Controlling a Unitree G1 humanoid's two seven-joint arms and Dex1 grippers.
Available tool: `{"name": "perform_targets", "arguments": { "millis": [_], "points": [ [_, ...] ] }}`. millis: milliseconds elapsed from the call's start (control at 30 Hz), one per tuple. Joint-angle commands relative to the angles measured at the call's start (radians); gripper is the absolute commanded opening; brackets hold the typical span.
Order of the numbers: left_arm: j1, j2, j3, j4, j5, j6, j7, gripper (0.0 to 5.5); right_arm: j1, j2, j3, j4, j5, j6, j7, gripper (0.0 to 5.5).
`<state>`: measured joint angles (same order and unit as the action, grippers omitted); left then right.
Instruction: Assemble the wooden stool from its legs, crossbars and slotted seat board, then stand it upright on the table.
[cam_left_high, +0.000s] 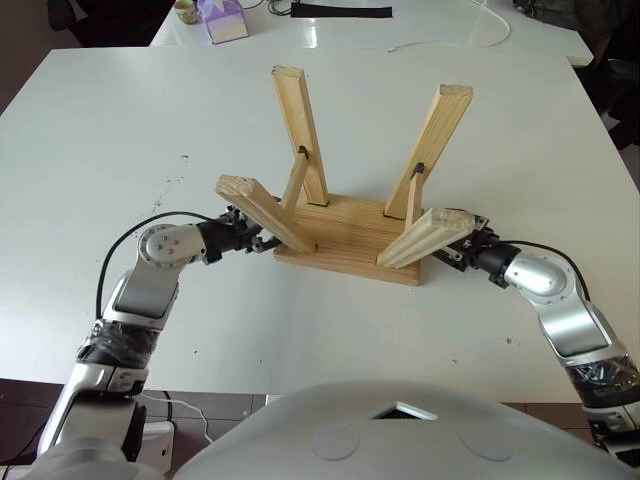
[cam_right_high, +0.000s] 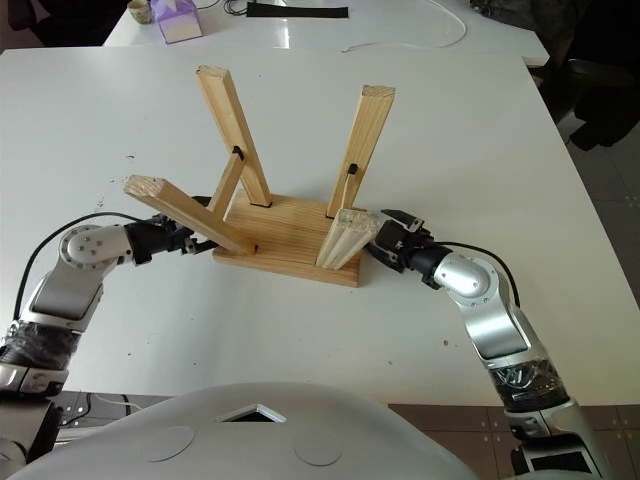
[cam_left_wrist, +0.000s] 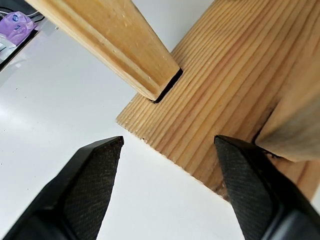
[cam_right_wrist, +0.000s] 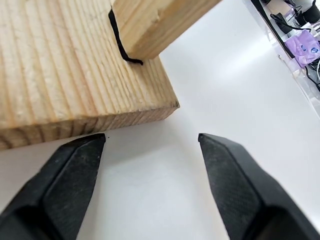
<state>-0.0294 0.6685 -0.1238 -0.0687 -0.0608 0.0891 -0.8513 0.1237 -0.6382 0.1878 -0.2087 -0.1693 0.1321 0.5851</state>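
Left gripper (cam_left_wrist: 167, 144) and right gripper (cam_right_wrist: 151, 138) are sitting low at opposite ends of the slotted seat board (cam_left_high: 345, 225), jaws released and grasping nothing. The board's edge is lying between the left one's fingers. The board is resting flat on the white table (cam_left_high: 120, 150), underside up. Two near legs (cam_left_high: 265, 213) (cam_left_high: 425, 237) are splaying outward, and two far legs (cam_left_high: 300, 130) (cam_left_high: 432, 145) are rising from their slots. Short crossbars (cam_left_high: 296, 180) (cam_left_high: 414, 190) are bridging each side pair. Assembly is looking done; flipping it upright is remaining. On the next table, a purple tissue box (cam_left_high: 223, 18) and a cup (cam_left_high: 186, 11) are standing, contents too far to tell.

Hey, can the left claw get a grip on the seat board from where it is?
Probably yes: the left claw is open with the seat board's edge between its fingers, nothing blocking.
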Motion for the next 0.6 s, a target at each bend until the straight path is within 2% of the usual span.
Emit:
{"name": "perform_targets", "arguments": {
  "millis": [33, 167, 300, 433, 600],
  "points": [
    [0.112, 0.061, 0.031, -0.096, -0.014, 0.139, -0.009, 3.39, 0.027, -0.025, -0.044, -0.005, 0.015, -0.001, 0.009, 3.49],
    [0.183, 0.095, 0.067, -0.207, -0.062, 0.217, -0.02, 3.39, 0.061, -0.044, -0.142, -0.002, 0.039, -0.014, -0.013, 3.49],
    [0.156, 0.106, 0.076, -0.094, 0.016, 0.08, 0.034, 3.39, 0.181, -0.071, -0.237, -0.058, 0.065, -0.011, -0.001, 3.49],
    [0.182, 0.102, 0.107, 0.004, 0.035, -0.055, 0.065, 3.39, 0.29, -0.066, -0.207, -0.156, 0.07, 0.0, 0.038, 3.49],
    [0.2, 0.087, 0.122, 0.062, 0.033, -0.133, 0.081, 3.39, 0.317, -0.02, -0.142, -0.215, 0.062, 0.031, 0.029, 3.49]
  ]
}}
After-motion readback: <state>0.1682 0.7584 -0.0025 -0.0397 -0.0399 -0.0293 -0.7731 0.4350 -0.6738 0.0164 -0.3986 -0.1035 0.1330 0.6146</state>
